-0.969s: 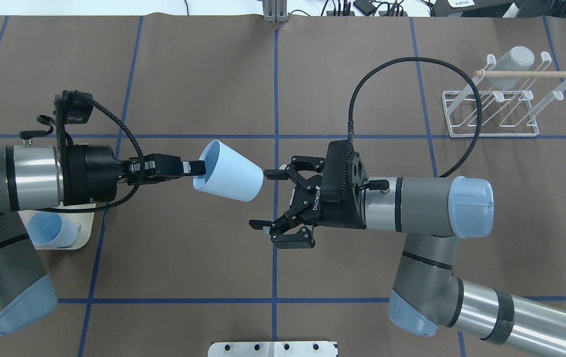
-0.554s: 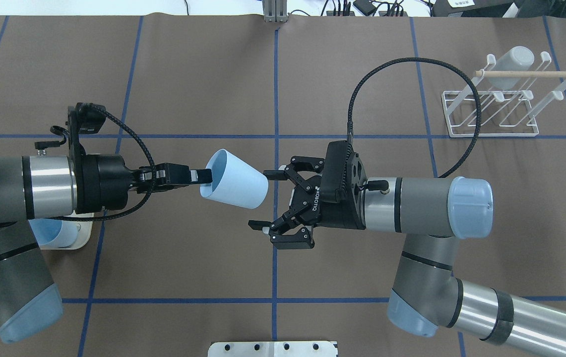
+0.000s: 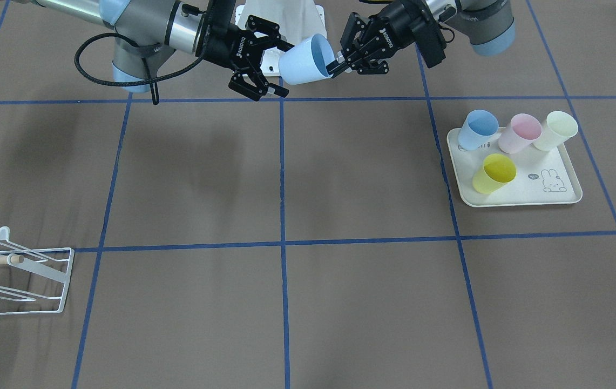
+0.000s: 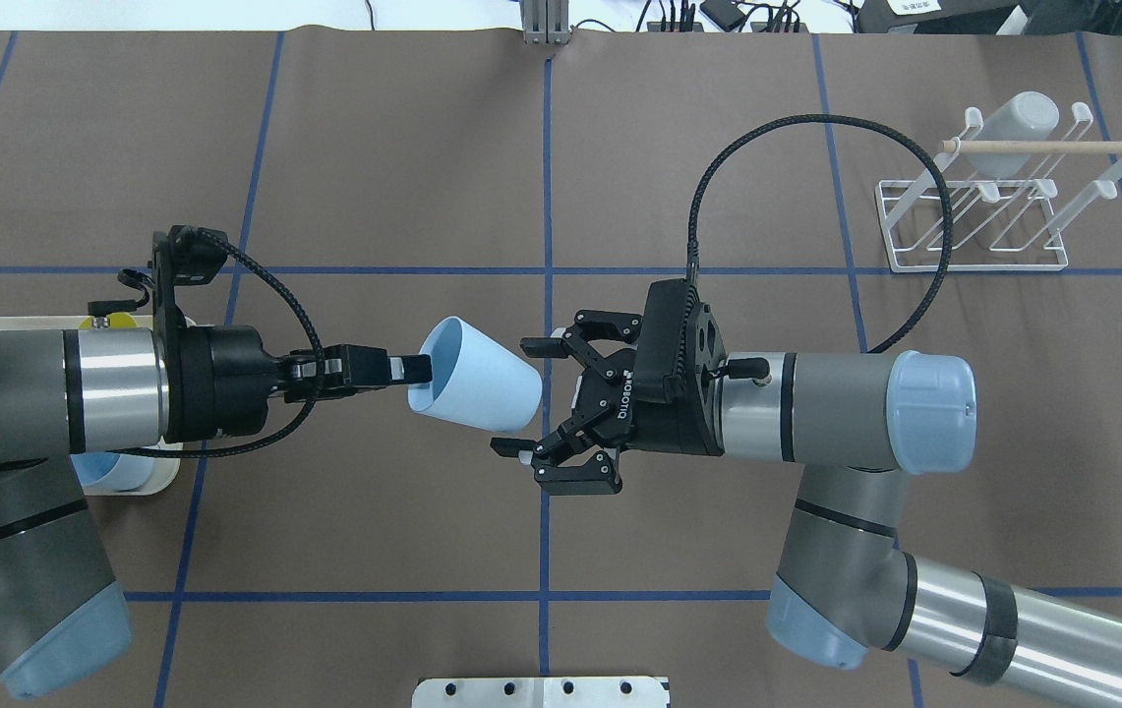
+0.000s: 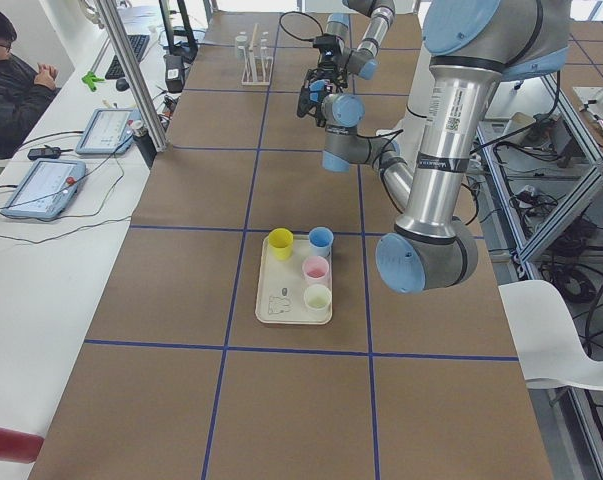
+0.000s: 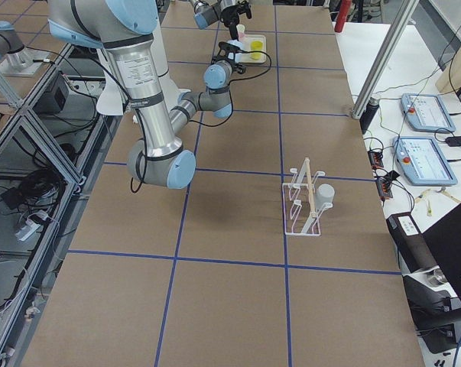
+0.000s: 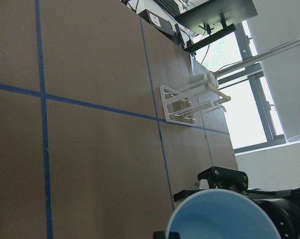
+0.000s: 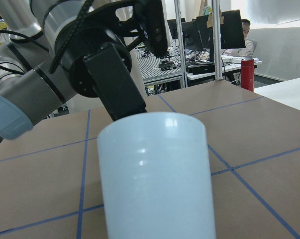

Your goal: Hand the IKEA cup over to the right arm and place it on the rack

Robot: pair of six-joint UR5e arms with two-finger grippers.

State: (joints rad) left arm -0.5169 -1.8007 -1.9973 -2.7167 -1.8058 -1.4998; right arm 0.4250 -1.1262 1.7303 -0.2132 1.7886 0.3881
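The IKEA cup [image 4: 477, 388] is light blue and lies on its side in the air above the table's middle. My left gripper [image 4: 418, 370] is shut on its rim, one finger inside the mouth. The cup's base points at my right gripper [image 4: 517, 397], which is open, and the base sits just between its spread fingertips without touching them. From the front the cup [image 3: 305, 66] hangs between the left gripper [image 3: 334, 68] and the right gripper [image 3: 282, 69]. The lower middle of the right wrist view is filled by the cup [image 8: 157, 174]. The white wire rack [image 4: 974, 258] stands at the far right.
A grey cup [image 4: 1018, 123] hangs on the rack under the wooden dowel [image 4: 1052, 147]. A cream tray [image 3: 523, 195] holds several coloured cups on my left side. The right arm's black cable loop [image 4: 816, 123] arches above the table. A person [image 5: 11, 90] sits at a side desk.
My left arm has carried the cup right and slightly toward me, bringing its base between the right gripper's open fingers. The right arm has hardly moved.
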